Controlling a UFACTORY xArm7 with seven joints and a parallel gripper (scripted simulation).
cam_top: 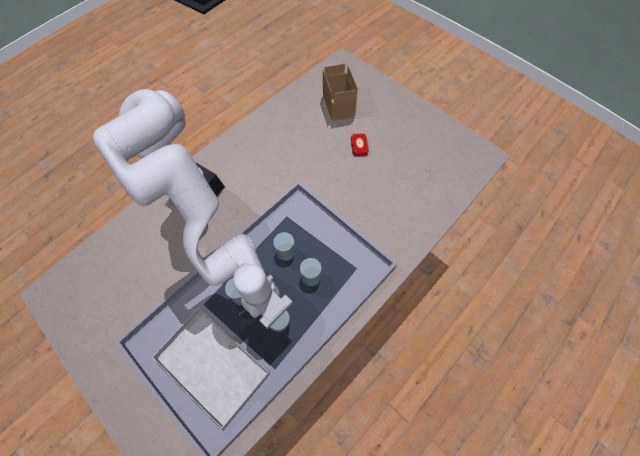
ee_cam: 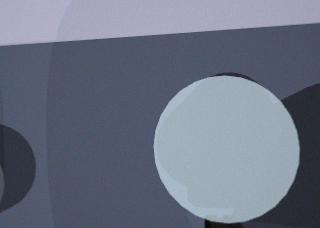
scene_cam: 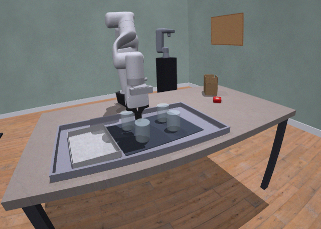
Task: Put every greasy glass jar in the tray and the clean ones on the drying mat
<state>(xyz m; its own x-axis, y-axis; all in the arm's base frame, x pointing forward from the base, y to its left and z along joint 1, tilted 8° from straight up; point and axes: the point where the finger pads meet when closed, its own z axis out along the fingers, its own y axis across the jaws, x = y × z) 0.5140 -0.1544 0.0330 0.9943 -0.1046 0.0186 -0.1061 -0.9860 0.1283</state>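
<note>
Several clear glass jars stand upright on the dark drying mat [scene_cam: 158, 133]. Two are at the far right [scene_cam: 162, 112] [scene_cam: 173, 120], one at the near left [scene_cam: 142, 130] and one behind it [scene_cam: 127, 120]. My gripper [scene_cam: 138, 113] is shut on nothing and hangs low between the two left jars, just behind the near one. The wrist view looks straight down on that jar's round top [ee_cam: 226, 149]. From above, the arm partly hides both left jars [cam_top: 279, 321] [cam_top: 232, 288]. The white-bottomed tray [scene_cam: 90, 144] lies empty to the left of the mat.
Mat and tray sit inside a shallow grey basin with raised walls [scene_cam: 222, 129]. A cardboard box [scene_cam: 210, 84] and a small red object [scene_cam: 217, 99] stand at the table's far right. A black pedestal with a grey fixture [scene_cam: 165, 73] stands behind the table.
</note>
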